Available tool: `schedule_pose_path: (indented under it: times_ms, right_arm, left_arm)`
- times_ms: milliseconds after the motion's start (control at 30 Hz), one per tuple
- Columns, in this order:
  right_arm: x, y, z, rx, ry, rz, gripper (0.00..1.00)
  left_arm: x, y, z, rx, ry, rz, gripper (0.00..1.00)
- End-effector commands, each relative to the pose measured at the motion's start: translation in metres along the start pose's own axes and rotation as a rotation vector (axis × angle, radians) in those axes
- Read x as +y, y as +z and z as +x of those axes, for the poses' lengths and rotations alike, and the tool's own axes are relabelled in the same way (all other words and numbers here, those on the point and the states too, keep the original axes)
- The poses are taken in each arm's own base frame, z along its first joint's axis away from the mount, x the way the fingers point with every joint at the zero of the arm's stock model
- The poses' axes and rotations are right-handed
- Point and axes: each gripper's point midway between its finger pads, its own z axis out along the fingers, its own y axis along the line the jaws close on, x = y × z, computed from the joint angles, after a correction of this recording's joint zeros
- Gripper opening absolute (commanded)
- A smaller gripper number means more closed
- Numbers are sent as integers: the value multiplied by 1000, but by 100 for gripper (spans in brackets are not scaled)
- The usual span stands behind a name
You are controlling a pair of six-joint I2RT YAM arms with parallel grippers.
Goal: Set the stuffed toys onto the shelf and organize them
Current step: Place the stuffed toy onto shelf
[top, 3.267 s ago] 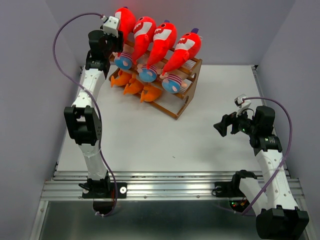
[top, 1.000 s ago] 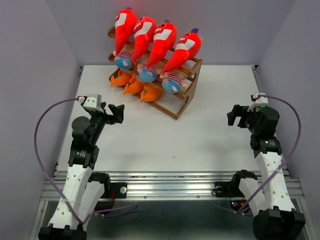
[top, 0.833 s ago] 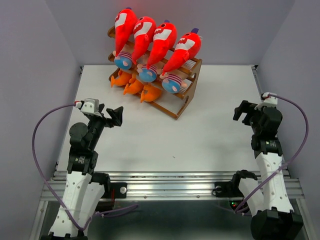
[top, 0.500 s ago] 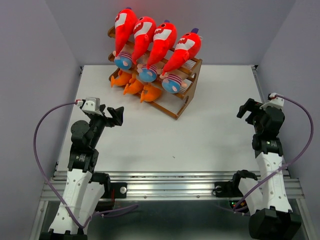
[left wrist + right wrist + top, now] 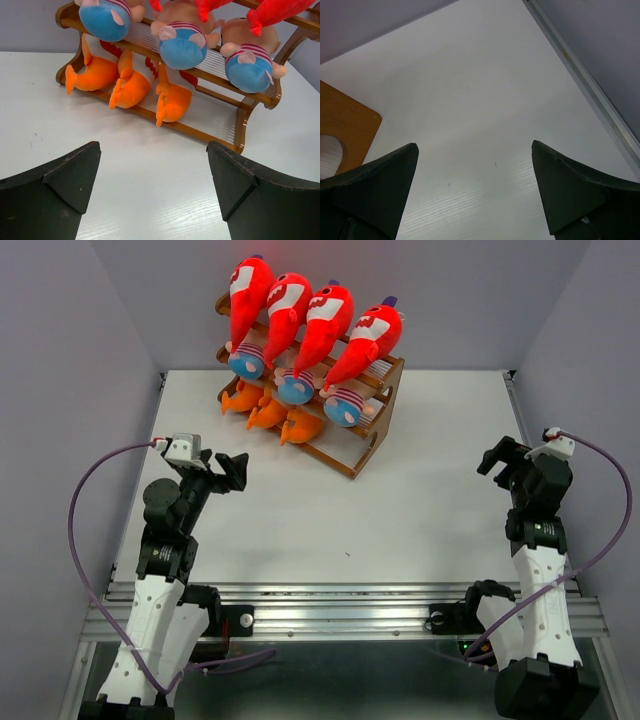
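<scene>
The brown wooden shelf [image 5: 367, 443] stands at the table's far edge, near the middle. Several red stuffed toys [image 5: 322, 320] lean on its top tier, three blue-bottomed dolls [image 5: 293, 389] lie on the middle tier and three orange fish [image 5: 268, 413] on the bottom. My left gripper [image 5: 232, 469] hovers open and empty near the left side, facing the shelf [image 5: 243, 126] with the fish [image 5: 131, 88] and dolls [image 5: 182, 47] ahead of its fingers [image 5: 152, 146]. At the right edge my right gripper [image 5: 497, 456] is open and empty [image 5: 474, 145], with only the shelf's side panel [image 5: 346, 125] in its view.
Purple walls close in the white table [image 5: 440, 510] on the left, back and right. A metal rail [image 5: 350, 615] runs along the near edge by the arm bases. Purple cables [image 5: 85, 530] loop off both wrists. The table's right border strip [image 5: 590, 85] shows close to my right gripper.
My left arm has pulled back from the shelf's top left to the near left. The right arm has drifted toward the right edge. The left gripper opened wider and the right stayed open; the toys have not moved.
</scene>
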Motion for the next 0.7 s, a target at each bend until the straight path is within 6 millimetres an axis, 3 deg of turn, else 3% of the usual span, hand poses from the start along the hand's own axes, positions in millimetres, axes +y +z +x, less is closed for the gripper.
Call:
schedule_pose_path:
  times_ms: [0, 667]
  right_arm:
    - [-2, -1, -20, -80, 21, 8, 100]
    - [-2, -2, -21, -84, 38, 3, 100]
  left_arm:
    - [-2, 1, -6, -28, -1, 7, 99]
    - [-2, 0, -7, -30, -1, 6, 99]
